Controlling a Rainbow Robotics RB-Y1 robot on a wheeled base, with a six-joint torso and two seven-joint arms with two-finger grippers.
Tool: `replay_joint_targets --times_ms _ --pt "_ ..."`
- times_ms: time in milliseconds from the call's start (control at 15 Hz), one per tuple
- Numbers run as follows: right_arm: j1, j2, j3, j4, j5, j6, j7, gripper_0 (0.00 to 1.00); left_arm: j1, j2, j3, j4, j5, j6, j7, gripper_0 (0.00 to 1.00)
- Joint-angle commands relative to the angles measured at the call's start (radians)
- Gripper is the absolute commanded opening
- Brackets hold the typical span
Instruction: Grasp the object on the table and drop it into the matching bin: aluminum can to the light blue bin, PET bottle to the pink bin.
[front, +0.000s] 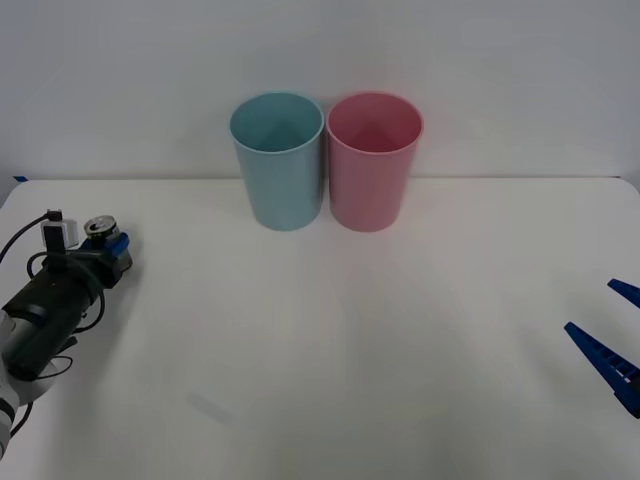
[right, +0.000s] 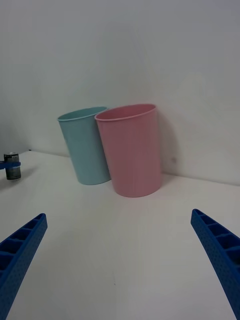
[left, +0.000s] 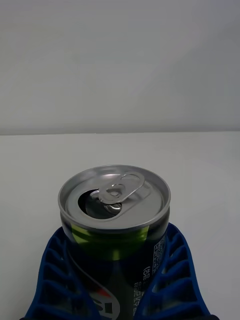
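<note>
The left end effector grips the upright aluminum can on the white surface, well left of the light blue bin; the pink bin touches that bin's right side, the right end effector spread wide

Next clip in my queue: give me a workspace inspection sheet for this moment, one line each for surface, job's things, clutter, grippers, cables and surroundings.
Surface: white table, bare in the middle.
Job's things: aluminum can upright at the table's left, already opened; light blue bin and pink bin side by side at the back, both upright.
Clutter: nothing seen.
Grippers: left gripper closed around the can; right gripper open, idle at the table's right.
Cables: black cable on the left arm.
Surroundings: plain white wall.
</note>
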Motion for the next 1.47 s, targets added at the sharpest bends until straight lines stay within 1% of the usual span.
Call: replay_joint_targets --times_ms 67,200,467,733,933,1200,1267,1467 --pt "0.0 0.0 0.0 0.0 0.0 0.0 0.0 1.0 0.021 0.013 0.009 -0.025 0.025 -0.045 0.003 0.0" --pt "0.0 0.0 0.0 0.0 0.0 0.0 0.0 1.0 0.062 0.016 0.004 -0.091 0.054 -0.062 0.017 0.0" --pt "0.0 0.0 0.0 0.0 0.0 0.0 0.0 1.0 0.174 0.018 -0.011 -0.286 0.117 -0.089 0.061 0.0" --pt "0.0 0.0 0.0 0.0 0.0 0.0 0.0 1.0 0.299 0.021 -0.011 -0.528 0.119 -0.132 0.241 0.0" --pt "0.0 0.0 0.0 0.0 0.0 0.0 0.0 1.0 0.363 0.045 -0.008 -0.669 0.119 -0.17 0.359 0.0" --pt "0.0 0.0 0.0 0.0 0.0 0.0 0.0 1.0 0.391 0.082 -0.006 -0.786 0.111 -0.195 0.476 0.0" --pt "0.0 0.0 0.0 0.0 0.0 0.0 0.0 1.0 0.391 0.088 -0.006 -0.809 0.097 -0.198 0.499 0.0" --pt "0.0 0.0 0.0 0.0 0.0 0.0 0.0 1.0 0.369 0.091 -0.003 -0.888 0.042 -0.2 0.63 0.0"
